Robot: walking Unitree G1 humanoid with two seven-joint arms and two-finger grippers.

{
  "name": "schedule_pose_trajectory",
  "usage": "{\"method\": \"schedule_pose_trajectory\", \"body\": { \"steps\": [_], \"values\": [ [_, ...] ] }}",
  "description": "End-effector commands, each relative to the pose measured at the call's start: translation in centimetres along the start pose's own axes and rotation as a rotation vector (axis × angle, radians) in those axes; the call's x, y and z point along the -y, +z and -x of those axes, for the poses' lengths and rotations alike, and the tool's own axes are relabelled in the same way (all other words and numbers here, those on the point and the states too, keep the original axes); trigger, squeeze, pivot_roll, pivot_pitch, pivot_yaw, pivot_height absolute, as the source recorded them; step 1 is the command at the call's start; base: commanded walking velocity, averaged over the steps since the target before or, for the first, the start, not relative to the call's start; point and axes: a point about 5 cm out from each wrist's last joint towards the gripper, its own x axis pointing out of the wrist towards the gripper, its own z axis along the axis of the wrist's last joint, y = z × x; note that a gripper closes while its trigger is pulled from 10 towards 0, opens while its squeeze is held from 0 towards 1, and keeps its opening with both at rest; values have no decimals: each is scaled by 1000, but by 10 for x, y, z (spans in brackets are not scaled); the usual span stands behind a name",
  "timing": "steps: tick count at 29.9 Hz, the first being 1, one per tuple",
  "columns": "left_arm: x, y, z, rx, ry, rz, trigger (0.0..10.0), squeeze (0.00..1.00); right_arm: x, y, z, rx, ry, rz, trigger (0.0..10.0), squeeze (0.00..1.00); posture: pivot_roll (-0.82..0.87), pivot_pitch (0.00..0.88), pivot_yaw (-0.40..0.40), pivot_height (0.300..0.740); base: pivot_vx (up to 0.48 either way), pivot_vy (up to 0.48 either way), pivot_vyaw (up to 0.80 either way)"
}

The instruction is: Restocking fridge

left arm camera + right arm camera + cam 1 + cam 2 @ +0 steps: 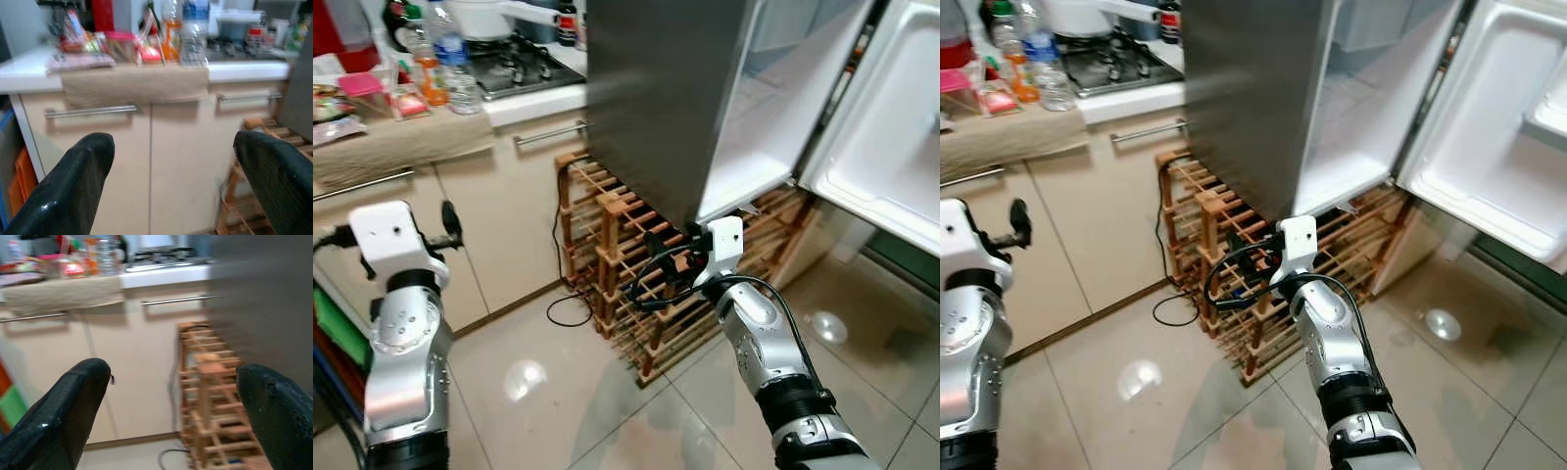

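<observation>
The steel fridge stands ahead on the right with its white door swung open. The part of the interior that shows is bare. On the counter to the left stand a clear water bottle, an orange bottle and food packets. My left gripper is raised in front of the cabinets below the counter, open and holding nothing. Low in front of the fridge's bottom corner, my right gripper is also open, with nothing between its fingers.
A wooden wine rack sits under and beside the fridge, with a black cable on the tiled floor next to it. A gas stove is at the back of the counter. A beige cloth hangs over the counter edge.
</observation>
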Motion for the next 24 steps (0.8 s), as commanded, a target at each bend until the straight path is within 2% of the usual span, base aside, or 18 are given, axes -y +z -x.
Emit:
{"method": "schedule_pose_trajectory", "body": {
  "steps": [1,3,6,9,13,14,15,17,20,23,24],
  "values": [
    [14,-1,-2,4,-76,20,10000,0,-5,1,-1,4,61,-8,10000,0,-16,0,-8,740,0,0,0],
    [17,-9,-1,-29,-102,33,10000,0,-10,4,-4,17,102,-13,10000,0,-21,0,-4,740,0,0,0],
    [16,-21,2,-68,-91,34,10000,0,-9,6,-6,27,80,-1,10000,0,-22,0,-7,740,0,0,0],
    [6,-38,15,-135,-34,61,10000,0,4,9,-4,34,-37,34,10000,0,-16,0,-17,740,0,-460,0],
    [-13,-38,23,-118,44,47,10000,0,28,14,3,44,-244,102,10000,0,7,0,-34,740,0,-435,0],
    [-13,-38,23,-118,44,47,10000,0,28,14,3,44,-244,102,10000,0,7,0,-34,740,0,-416,0],
    [-19,-38,24,-116,79,34,10000,0,35,17,5,50,-307,114,10000,0,8,0,-33,740,0,-416,0],
    [-23,-37,27,-114,106,12,10000,0,39,21,6,56,-346,180,10000,0,11,0,-35,740,261,-401,0],
    [-32,-40,35,-130,159,-19,10000,0,39,22,5,50,-353,221,10000,20,22,0,-42,740,262,-399,0],
    [-45,-45,42,-176,249,-81,10000,0,27,13,-2,4,-291,207,10000,59,45,0,-64,740,0,-440,0],
    [-47,-40,42,-154,262,-99,10000,0,24,9,-5,-21,-271,194,10000,67,52,0,-69,740,0,-442,0]
  ]
}}
